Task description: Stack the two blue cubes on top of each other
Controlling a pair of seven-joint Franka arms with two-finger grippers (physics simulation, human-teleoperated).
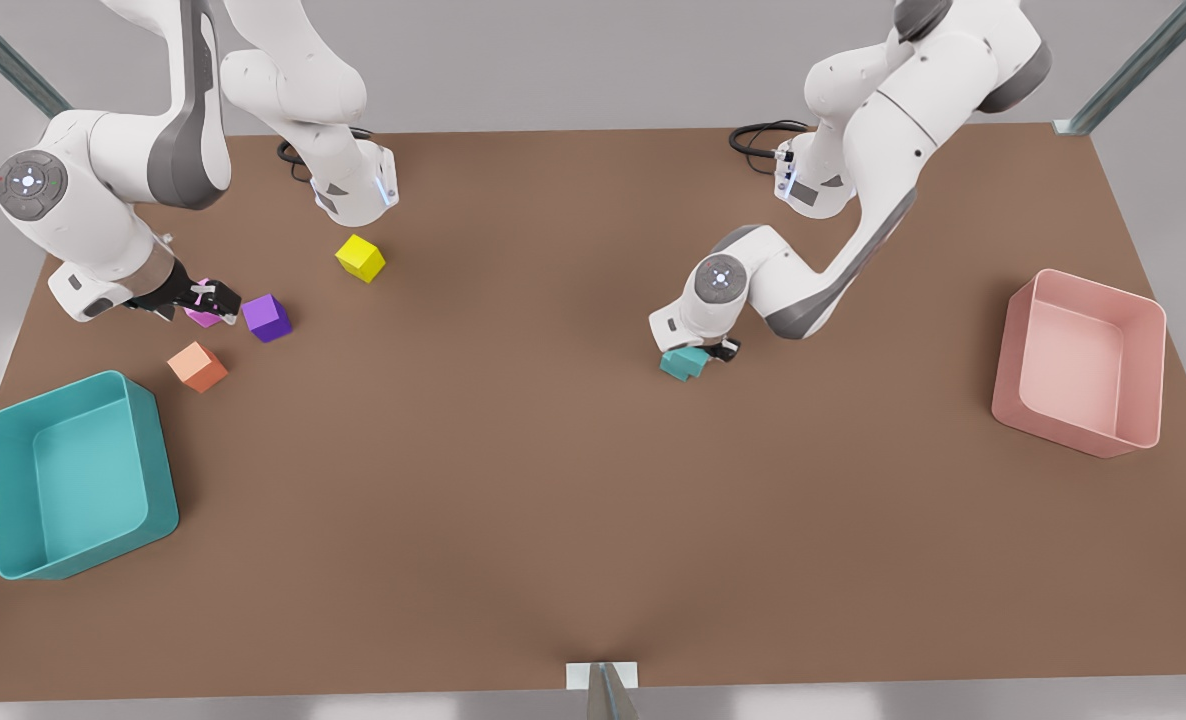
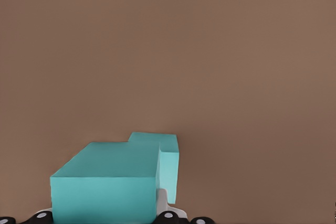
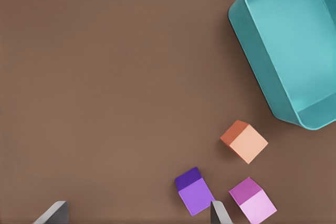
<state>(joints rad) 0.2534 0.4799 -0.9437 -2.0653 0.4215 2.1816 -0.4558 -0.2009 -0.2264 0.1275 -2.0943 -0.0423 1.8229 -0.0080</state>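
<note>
The left gripper [image 1: 705, 352] sits low over the two blue cubes [image 1: 685, 363], and the wrist covers much of them, so I can't tell how squarely one rests on the other. In the left wrist view the nearer cube [image 2: 105, 187] is cut off at the edge. The right gripper [image 1: 203, 297] partly covers the pink cube [image 1: 201, 316].

No text, label, brand, number or sign can be read on anything in these views, whether cubes, bins, table or arms.
</note>
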